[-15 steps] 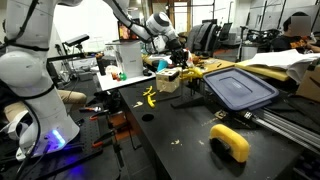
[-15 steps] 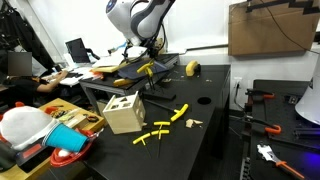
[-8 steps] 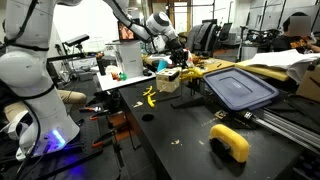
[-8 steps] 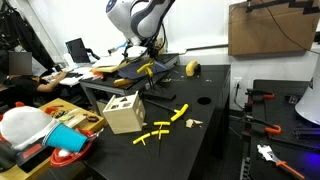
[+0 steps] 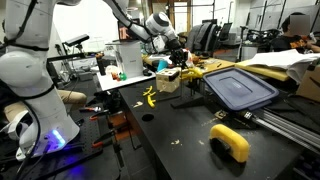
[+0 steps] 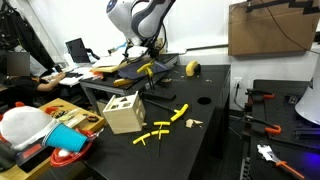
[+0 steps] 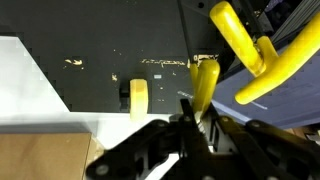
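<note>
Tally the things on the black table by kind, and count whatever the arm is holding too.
Yellow stick held in the jaws: 1
Loose yellow sticks, as far as they can be made out: 4
Yellow curved block: 1
Wooden box: 1
Blue-grey lid: 1
Total: 8

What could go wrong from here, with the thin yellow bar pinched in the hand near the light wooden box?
1. The hand seems shut on just one end of the thin yellow bar; it might pivot or slip out.
2. In the wrist view the light wooden box is not in sight, so a descent here may hit the black table or the crossed yellow pieces.
</note>
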### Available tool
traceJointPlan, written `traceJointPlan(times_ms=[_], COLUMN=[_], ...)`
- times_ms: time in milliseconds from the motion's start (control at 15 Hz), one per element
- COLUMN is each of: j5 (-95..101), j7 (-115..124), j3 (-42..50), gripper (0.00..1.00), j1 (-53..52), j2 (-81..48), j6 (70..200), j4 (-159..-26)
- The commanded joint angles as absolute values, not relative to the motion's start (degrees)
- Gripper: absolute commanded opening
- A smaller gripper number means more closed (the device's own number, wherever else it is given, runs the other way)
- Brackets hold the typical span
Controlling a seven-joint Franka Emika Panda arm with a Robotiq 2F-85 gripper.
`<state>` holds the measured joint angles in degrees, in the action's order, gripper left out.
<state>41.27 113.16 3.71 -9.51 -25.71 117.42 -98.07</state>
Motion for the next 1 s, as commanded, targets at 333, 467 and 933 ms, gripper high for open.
traceJointPlan(times_ms=[333,467,933], j5=[41.6,41.8,42.3], j7=[114.4,114.3,113.9], j3=[3.8,3.8,3.8], gripper=[0.04,0.04,0.04], j1=[-9.9,-9.8,-9.6], j2=[-22.4,-22.2,-22.8], j6=[116.0,115.8,116.0], j4=[-100.2,-100.0,-99.6])
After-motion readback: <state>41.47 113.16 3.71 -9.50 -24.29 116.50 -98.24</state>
